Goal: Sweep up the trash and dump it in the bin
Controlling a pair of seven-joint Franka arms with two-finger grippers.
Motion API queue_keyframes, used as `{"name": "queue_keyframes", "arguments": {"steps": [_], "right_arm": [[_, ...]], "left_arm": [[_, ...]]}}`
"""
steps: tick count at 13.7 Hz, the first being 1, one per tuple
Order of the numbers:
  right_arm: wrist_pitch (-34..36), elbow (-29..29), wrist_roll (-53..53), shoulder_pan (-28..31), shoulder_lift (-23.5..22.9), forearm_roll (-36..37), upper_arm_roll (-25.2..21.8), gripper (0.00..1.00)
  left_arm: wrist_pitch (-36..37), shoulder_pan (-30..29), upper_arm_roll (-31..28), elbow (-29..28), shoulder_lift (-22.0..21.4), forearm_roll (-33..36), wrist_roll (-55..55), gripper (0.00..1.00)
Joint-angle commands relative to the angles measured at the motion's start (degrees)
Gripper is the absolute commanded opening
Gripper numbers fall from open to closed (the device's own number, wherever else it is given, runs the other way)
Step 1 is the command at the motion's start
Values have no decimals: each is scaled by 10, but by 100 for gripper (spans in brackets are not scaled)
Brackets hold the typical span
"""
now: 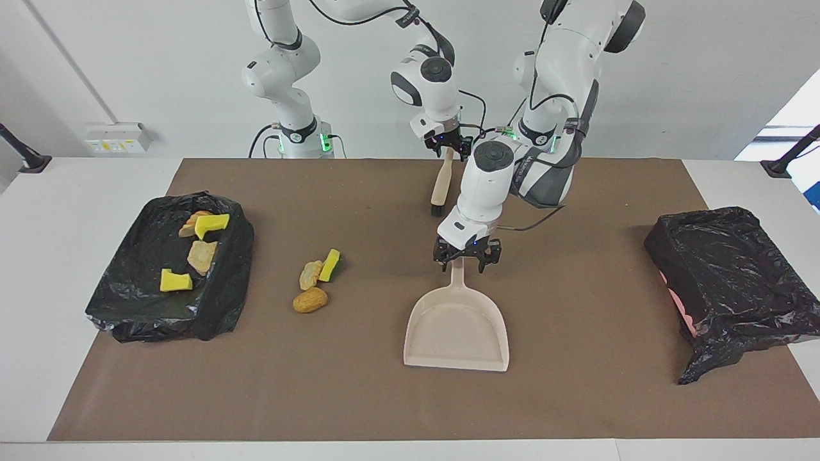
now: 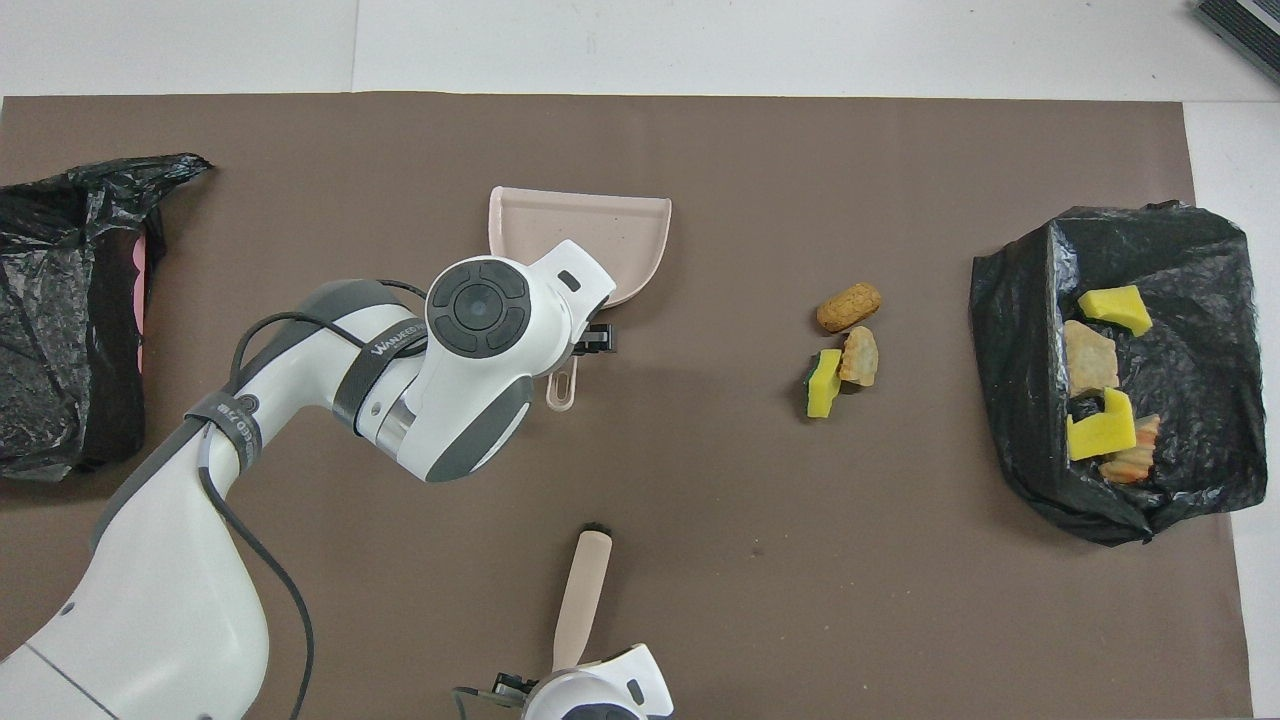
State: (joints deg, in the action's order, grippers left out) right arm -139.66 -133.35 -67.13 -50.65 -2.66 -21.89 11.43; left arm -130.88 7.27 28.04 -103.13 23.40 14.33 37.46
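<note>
Brown mat: your left gripper [image 1: 467, 259] is over the middle of the dustpan [image 1: 456, 330] handle, finger state unclear; its long axis runs away from the robots.

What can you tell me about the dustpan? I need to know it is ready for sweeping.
The dustpan is pale beige, plastic by its look, with a wide shallow scoop and a slim handle with a hanging hole at its tip. It lies flat and empty on the brown mat, mid-table, its open edge pointing away from the robots and its handle toward them. The left gripper is over the handle's middle. The three loose trash pieces lie apart from it, toward the right arm's end.
</note>
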Motion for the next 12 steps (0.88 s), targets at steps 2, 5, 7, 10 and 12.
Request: {"name": "queue_keyframes", "arguments": {"steps": [2,5,7,10,12], "right_arm": [[23,18,-1,5,-7,-3,-4,0],[120,43,0,50,33,33,-6,0],[190,45,12,98,90,52,-5,0],[306,49,115,192,153,58,-5,0],[353,49,162,234,156,103,-5,0]], "left_arm": [[-4,4,-1,-1,-1,15,16,11],[2,2,0,-1,-5,18,12,0],[6,-1,3,0,-9,18,7,0],[65,-7,4,-1,-38,14,-113,0],[111,-9,3,-1,-55,13,-188,0]]}}
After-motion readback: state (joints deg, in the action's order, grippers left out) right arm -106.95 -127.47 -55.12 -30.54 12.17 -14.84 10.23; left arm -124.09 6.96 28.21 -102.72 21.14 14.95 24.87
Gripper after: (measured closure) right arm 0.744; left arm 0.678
